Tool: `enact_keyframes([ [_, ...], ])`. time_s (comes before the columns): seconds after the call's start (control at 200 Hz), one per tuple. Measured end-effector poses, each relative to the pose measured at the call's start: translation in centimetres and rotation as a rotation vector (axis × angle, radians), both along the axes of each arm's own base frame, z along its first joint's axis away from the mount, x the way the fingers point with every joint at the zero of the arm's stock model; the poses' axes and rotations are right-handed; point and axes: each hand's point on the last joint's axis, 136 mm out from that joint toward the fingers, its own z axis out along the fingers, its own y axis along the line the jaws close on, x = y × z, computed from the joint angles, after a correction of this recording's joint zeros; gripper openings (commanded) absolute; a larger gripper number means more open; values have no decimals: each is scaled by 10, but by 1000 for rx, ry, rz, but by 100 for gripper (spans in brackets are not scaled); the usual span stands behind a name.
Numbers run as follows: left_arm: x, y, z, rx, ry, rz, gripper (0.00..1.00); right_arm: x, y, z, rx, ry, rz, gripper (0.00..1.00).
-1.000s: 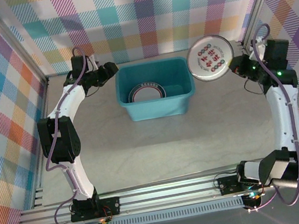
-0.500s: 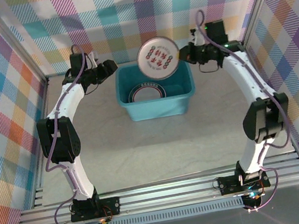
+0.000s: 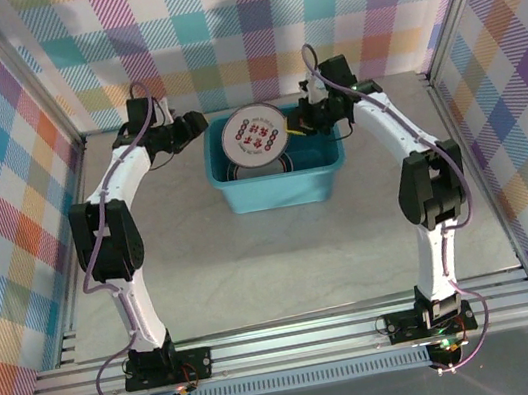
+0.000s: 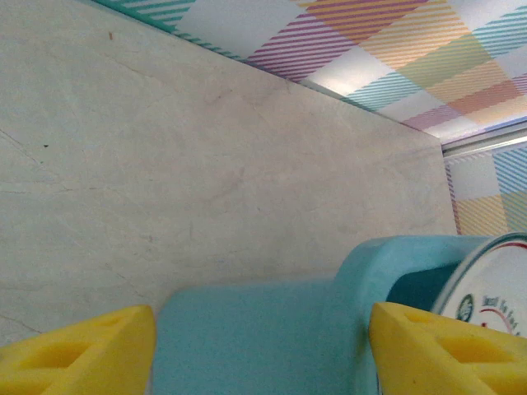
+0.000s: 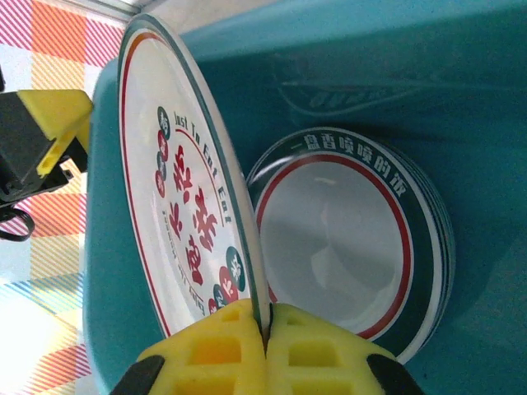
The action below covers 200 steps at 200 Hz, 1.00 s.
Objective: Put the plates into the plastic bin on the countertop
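A white plate (image 3: pixel 254 136) with red characters hangs on edge over the teal plastic bin (image 3: pixel 326 179), and my right gripper (image 3: pixel 295 126) is shut on its rim. The right wrist view shows the yellow fingers (image 5: pixel 317 350) pinching that plate (image 5: pixel 177 197) upright inside the bin (image 5: pixel 412 74). Below it a stack of plates (image 5: pixel 354 247) with dark teal and red rims lies flat on the bin's floor. At the bin's back left corner my left gripper (image 3: pixel 196 123) stands open, its fingers (image 4: pixel 82 350) either side of the bin's corner (image 4: pixel 247 337). Whether they touch it I cannot tell.
The bin stands near the back of the beige marble-look countertop (image 3: pixel 284 255), close to the plaid back wall (image 3: pixel 246 28). Plaid side walls (image 3: pixel 1 201) close in left and right, and a metal rail (image 3: pixel 298 339) runs along the front by the arm bases.
My right arm has swung left from the back right corner, carrying the plate over the bin and lowering it toward the stack. The left arm has stayed put.
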Motion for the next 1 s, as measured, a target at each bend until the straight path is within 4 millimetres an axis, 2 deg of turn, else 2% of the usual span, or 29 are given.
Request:
enact_keyframes([
  [0.315,0,-1,0,-4,6,-6,69,-1,24,-18,32,54,59,0],
  [1.0,1,1,1,8,10,-13,69,-10,25,-20,21,148,84,0],
])
